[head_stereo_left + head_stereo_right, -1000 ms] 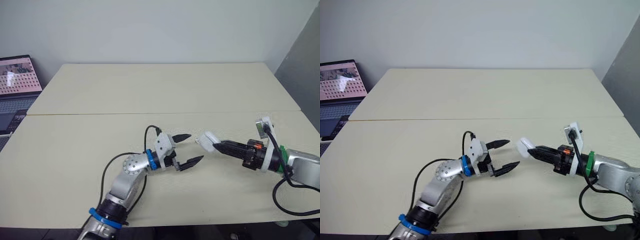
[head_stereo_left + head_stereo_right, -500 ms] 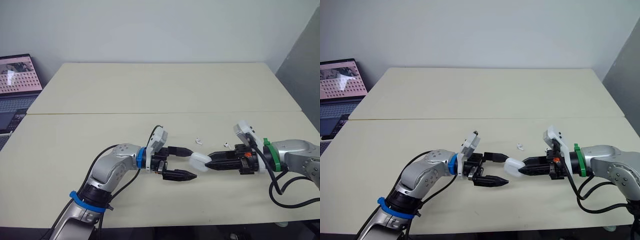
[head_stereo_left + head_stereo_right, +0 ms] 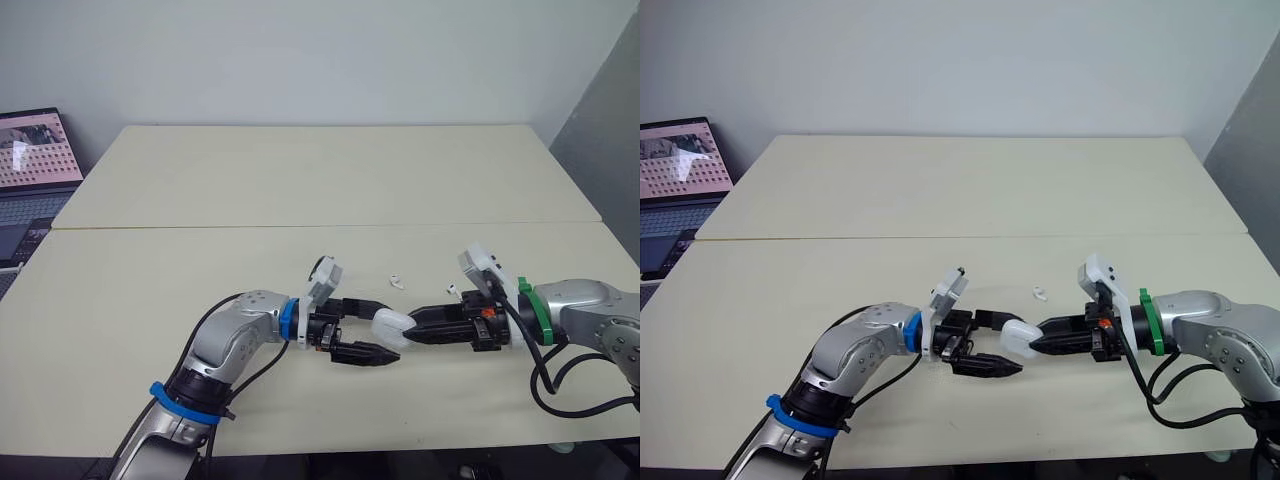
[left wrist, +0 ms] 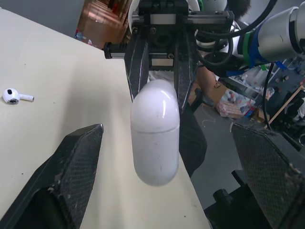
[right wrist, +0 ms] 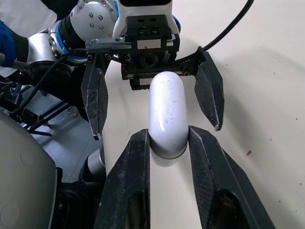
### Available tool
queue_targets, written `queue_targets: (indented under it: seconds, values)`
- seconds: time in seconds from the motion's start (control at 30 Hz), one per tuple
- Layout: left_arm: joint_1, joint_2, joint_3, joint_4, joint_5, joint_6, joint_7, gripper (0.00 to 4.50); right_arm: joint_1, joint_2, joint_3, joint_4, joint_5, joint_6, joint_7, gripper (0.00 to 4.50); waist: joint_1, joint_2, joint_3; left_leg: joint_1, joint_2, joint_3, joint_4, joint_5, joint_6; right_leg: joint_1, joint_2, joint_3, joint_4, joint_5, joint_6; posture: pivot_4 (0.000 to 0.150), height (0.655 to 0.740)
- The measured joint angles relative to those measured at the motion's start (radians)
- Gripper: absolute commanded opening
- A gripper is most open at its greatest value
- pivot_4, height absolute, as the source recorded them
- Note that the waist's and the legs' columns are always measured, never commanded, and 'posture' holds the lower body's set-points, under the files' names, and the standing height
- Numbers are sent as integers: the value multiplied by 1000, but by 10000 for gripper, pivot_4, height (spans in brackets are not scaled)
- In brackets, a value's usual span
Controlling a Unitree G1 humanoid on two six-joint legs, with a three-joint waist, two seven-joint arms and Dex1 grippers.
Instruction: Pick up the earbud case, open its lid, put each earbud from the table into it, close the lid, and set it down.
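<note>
The white earbud case [image 3: 390, 328], lid closed, hangs just above the table with my right gripper [image 3: 412, 326] shut on one end of it. Its free end reaches between the two black fingers of my left gripper [image 3: 383, 330], which stands open around it without touching; the gaps on both sides are plain in the left wrist view around the case [image 4: 155, 131]. The right wrist view has the case [image 5: 167, 112] clamped between that gripper's fingers [image 5: 138, 167]. One white earbud [image 3: 397, 281] lies on the table just behind the case, and a second earbud [image 3: 452, 290] lies beside the right arm.
An open laptop [image 3: 35, 170] sits off the table's far left edge. The beige table [image 3: 320, 180] stretches wide behind both arms, with a seam running across its middle. Cables trail from both wrists.
My right gripper has carried the case down and to the left. My left gripper has turned and moved in, so the case now sits between its open fingers.
</note>
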Motion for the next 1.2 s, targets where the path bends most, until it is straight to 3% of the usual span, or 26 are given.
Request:
queue_targets:
  seconds: [0.33,0.43,0.73,0.87,1.17,1.2]
  values:
    - [8,3,0,0,1,-2,-1,44918,0,15,-1,0,-10,0,-1,7486,0,0,0,0,0,0,0,0,0,0,0,0,0,0,0,1500,7400]
    - [17,3,0,-1,1,-2,0,38666,0,15,-1,0,-11,0,-1,7486,0,0,0,0,0,0,0,0,0,0,0,0,0,0,0,1500,7400]
    - [27,2,7,-1,1,-3,9,8870,0,17,-1,-3,-16,0,10,7486,0,0,0,0,0,0,0,0,0,0,0,0,0,0,0,1500,7400]
    - [29,-1,8,-1,1,-6,13,7540,0,17,-3,-3,-19,0,15,7486,0,0,0,0,0,0,0,0,0,0,0,0,0,0,0,1500,7400]
    - [36,-7,9,-2,13,-6,64,7541,8,16,-22,-14,-54,-9,14,39141,0,0,0,0,0,0,0,0,0,0,0,0,0,0,0,1500,7400]
    - [40,-6,9,-2,15,-7,67,7541,7,13,-23,-22,-70,-11,12,39141,0,0,0,0,0,0,0,0,0,0,0,0,0,0,0,1500,7400]
